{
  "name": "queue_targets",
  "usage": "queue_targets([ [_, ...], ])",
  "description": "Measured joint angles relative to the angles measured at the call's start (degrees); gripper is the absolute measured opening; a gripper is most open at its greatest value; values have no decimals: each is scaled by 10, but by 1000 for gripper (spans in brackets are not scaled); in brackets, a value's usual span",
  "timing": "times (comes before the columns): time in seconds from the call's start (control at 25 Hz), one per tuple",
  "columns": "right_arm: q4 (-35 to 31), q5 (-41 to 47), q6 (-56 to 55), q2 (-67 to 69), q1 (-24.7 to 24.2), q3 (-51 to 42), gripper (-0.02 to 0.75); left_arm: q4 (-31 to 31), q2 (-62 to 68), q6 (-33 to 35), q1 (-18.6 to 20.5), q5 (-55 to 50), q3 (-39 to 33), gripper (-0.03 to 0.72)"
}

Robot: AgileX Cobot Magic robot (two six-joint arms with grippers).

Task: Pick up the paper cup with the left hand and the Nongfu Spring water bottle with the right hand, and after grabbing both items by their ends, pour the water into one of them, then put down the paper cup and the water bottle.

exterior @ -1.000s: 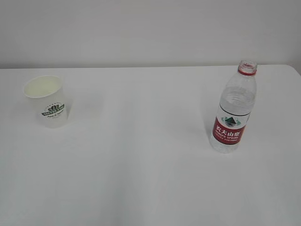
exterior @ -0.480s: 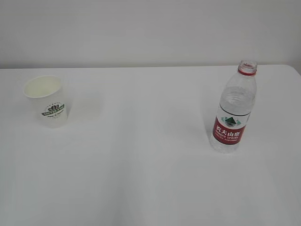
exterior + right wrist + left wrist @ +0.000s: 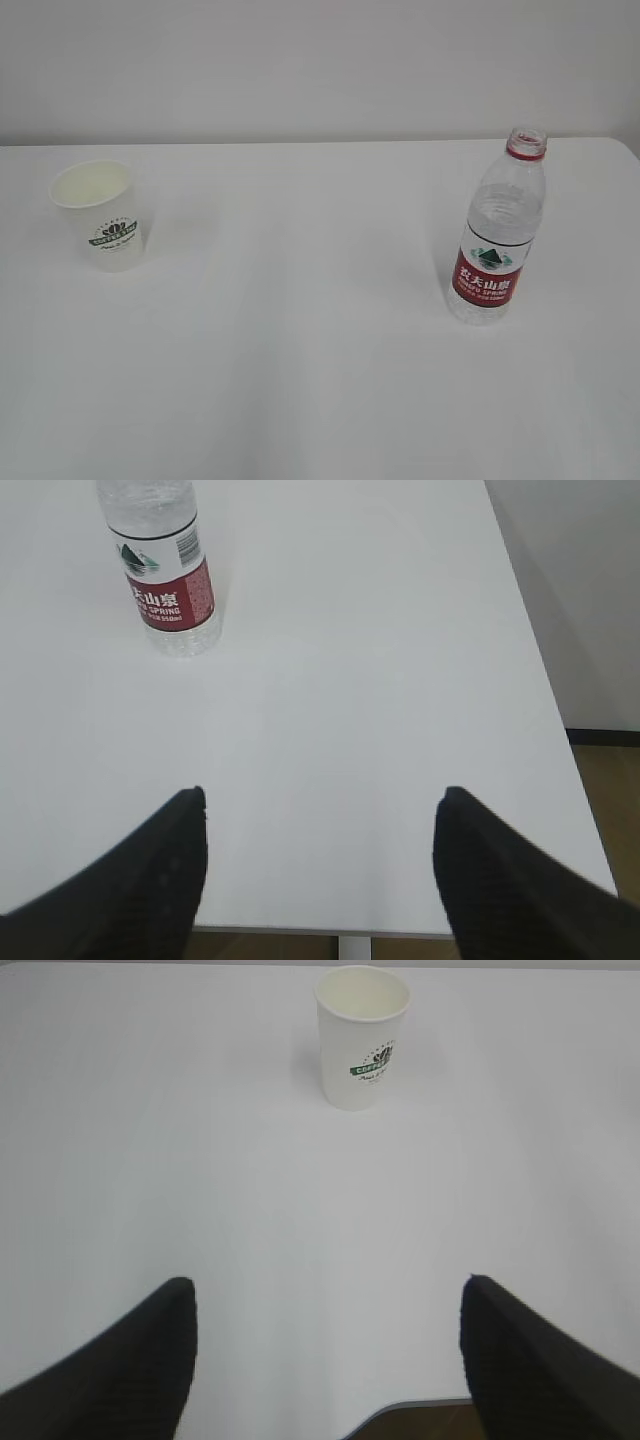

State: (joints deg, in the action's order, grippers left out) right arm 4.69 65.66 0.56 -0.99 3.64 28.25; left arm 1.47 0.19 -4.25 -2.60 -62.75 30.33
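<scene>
**Cup ahead of the left jaws, bottle ahead and leftward of the right**

Standing upright on the worktop (image 3: 300, 380): paper cup (image 3: 363, 1036) far ahead of the left hand (image 3: 325, 1355), Nongfu Spring water bottle (image 3: 160, 570) ahead and leftward of the right hand (image 3: 320, 865) (uncapped, partly filled). Gaping wide, both sets of jaws, gripping nothing. Calling for a forward reach from each arm, the right one bearing left.
</scene>
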Motion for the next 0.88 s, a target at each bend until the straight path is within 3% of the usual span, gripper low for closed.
queue_targets([
  [0.88,0,-17,4,0,0,25,537,0,0,13,0,19,19,587],
])
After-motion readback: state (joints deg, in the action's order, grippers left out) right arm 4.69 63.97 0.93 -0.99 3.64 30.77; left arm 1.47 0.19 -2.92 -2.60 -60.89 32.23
